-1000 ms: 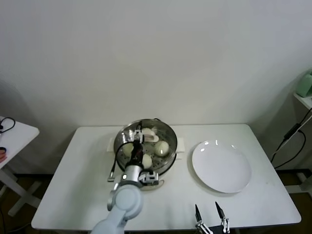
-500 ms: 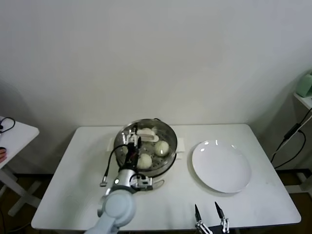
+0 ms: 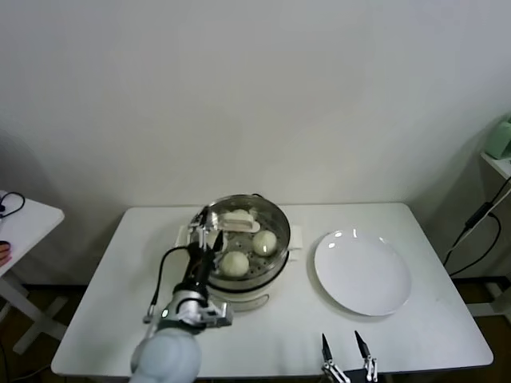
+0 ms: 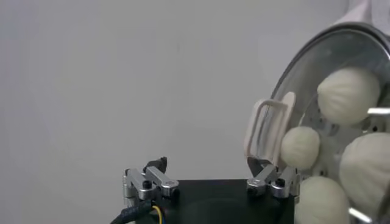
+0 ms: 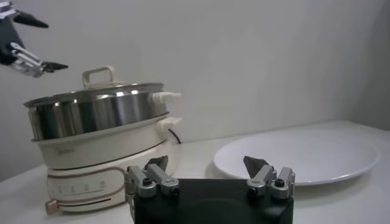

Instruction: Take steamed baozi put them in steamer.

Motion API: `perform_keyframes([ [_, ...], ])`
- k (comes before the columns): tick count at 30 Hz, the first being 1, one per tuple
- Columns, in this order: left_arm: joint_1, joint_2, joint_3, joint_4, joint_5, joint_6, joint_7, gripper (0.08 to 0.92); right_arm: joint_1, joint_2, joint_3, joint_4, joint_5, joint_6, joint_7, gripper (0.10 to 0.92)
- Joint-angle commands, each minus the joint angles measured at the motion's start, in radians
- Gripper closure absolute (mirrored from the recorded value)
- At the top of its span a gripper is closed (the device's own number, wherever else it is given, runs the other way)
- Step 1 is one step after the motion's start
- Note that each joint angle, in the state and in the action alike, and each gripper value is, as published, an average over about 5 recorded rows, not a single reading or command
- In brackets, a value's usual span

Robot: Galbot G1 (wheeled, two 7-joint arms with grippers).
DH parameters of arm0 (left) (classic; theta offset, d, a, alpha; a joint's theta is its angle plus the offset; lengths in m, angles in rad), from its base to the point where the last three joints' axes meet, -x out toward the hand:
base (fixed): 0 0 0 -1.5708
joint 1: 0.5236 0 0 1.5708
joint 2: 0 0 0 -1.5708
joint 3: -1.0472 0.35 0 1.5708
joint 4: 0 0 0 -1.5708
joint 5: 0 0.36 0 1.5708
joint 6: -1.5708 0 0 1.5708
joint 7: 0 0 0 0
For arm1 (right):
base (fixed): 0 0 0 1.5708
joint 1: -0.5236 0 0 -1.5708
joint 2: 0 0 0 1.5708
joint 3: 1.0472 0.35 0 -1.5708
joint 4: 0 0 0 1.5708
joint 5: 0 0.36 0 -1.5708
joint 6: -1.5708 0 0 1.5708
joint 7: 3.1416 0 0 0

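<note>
The steamer (image 3: 275, 225) stands at the middle back of the white table, shiny steel on a cream base. Cream-white baozi lie on its perforated tray: one at the front (image 3: 235, 262), one at the right (image 3: 264, 241). The left wrist view shows several baozi (image 4: 349, 94) inside the steamer rim (image 4: 329, 45). My left gripper (image 3: 206, 235) is open and empty, raised over the steamer's left edge; it also shows in its own view (image 4: 207, 167). My right gripper (image 3: 345, 349) is open and empty, parked low at the table's front edge (image 5: 207, 163). The steamer also shows in the right wrist view (image 5: 97, 115).
A flat white plate (image 3: 363, 273) lies bare to the right of the steamer and shows in the right wrist view (image 5: 304, 155). A small side table (image 3: 24, 215) stands off to the left. A shelf and hanging cables (image 3: 479, 231) are at the far right.
My left arm has drawn back toward me and to the left, and its open gripper has moved from over the steamer's tray to the left rim. The right arm has not moved.
</note>
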Motion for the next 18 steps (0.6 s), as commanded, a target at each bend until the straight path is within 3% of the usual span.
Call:
perform_keyframes([
  [1,0.165,-0.083,-0.271,-0.056,-0.864,-0.195,-0.137,0.177,0.002,-0.001,-0.002,0.000,-0.001,0.019,0.030,0.203],
  [8,0.260,-0.093,-0.489,0.123,-1.209,-0.468,-0.057,0.177,0.011,-0.001,0.000,-0.004,0.013,0.020,0.043,0.203],
  [14,0.265,-0.075,-0.546,0.314,-1.351,-0.636,-0.035,0.177,0.013,-0.006,0.001,-0.018,0.013,0.022,0.044,0.203],
  [18,0.258,-0.091,-0.566,0.367,-1.412,-0.689,-0.033,0.177,0.014,-0.005,0.001,-0.017,0.013,0.023,0.043,0.203],
])
